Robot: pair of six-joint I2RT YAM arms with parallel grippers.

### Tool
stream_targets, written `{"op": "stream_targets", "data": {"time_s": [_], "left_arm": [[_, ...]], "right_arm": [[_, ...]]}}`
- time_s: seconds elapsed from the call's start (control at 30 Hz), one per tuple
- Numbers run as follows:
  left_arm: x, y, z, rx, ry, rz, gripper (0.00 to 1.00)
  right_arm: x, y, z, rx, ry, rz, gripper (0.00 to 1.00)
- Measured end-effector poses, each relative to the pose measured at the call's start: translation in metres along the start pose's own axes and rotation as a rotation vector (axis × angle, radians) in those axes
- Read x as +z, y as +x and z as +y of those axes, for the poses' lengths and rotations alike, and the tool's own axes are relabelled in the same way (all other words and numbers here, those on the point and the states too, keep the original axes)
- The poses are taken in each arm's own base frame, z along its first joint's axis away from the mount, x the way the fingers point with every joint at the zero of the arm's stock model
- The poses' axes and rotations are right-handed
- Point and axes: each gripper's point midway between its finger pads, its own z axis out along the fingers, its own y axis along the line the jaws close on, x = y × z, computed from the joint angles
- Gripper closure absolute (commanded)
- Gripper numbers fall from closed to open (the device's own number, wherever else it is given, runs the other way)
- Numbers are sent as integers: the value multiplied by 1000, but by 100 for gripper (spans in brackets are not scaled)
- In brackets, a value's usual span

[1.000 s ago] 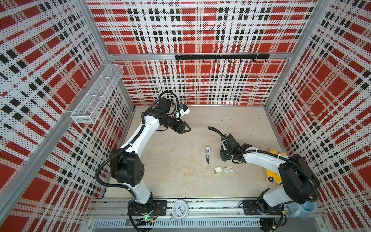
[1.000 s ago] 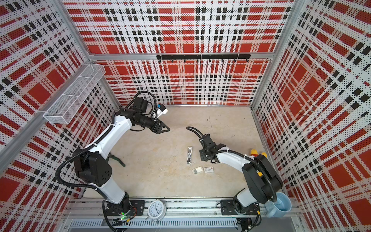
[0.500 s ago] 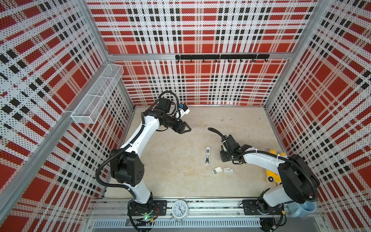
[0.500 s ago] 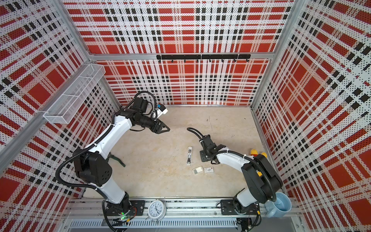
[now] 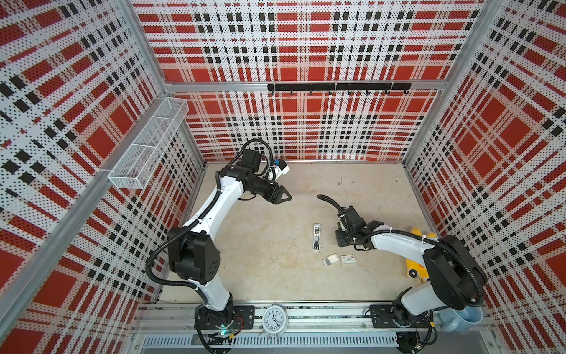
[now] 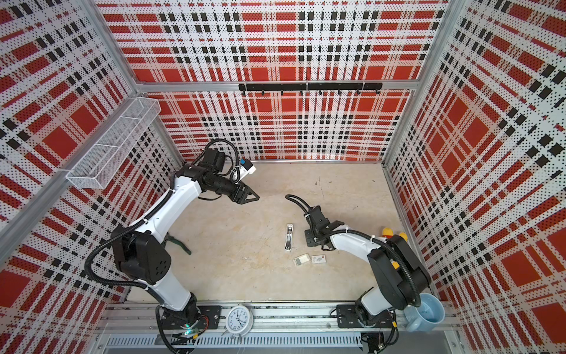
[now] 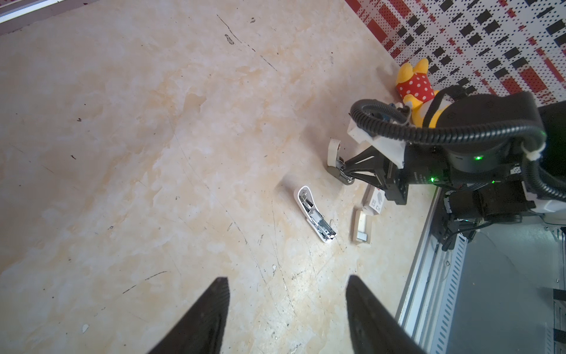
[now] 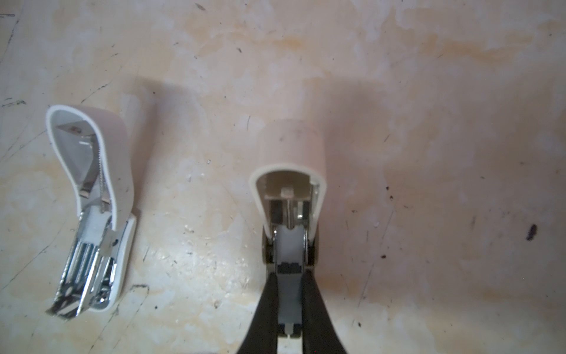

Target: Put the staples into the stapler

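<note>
The right gripper [image 8: 289, 306] is clamping its two black fingers on the narrow grey rear of the held stapler [image 8: 288, 202]. The stapler's cream lid is standing swung up ahead of the tips. I cannot tell whether its base is touching the table [image 8: 428, 122], which is showing beige, marbled, scratched and specked.

Just beside that gripper, toward the left arm, the lying stapler [image 8: 92, 208] is resting on the surface with its white lid folded back and its chrome channel bared. That is making two staplers.

Near the gripper, back toward the arm bases, one small white tray [image 7: 363, 226] is lying flat. The staples [image 7: 363, 236] are sitting in it as a short grey block, apart from both staplers. Just beside the tray one printed sleeve [image 7: 375, 200] is lying; its lettering is too small to read.

Past the right arm's elbow one yellow plush toy [image 7: 410, 82] is leaning by the wall. One pale blue mug [image 5: 462, 318] is sitting by that arm's base, and one white alarm clock [image 5: 274, 318] is standing on the front rail, its numerals too small to read.

Well apart, the left gripper [image 5: 280, 196] is hanging above the table's far left, its fingers spread with nothing between them.

Perforated red, black and white plaid walls are closing in three sides. They are carrying one wire basket [image 5: 147, 147] and one black hook rail [image 5: 338, 87].
</note>
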Motion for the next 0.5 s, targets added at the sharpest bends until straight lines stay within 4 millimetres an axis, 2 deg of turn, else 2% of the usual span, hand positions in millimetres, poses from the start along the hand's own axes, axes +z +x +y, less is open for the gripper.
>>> {"op": "stream_targets", "data": {"time_s": [0.5], "left_arm": [[0, 0, 0, 0, 1, 0, 36]], "right_arm": [[1, -2, 0, 7, -1, -12, 87]]}}
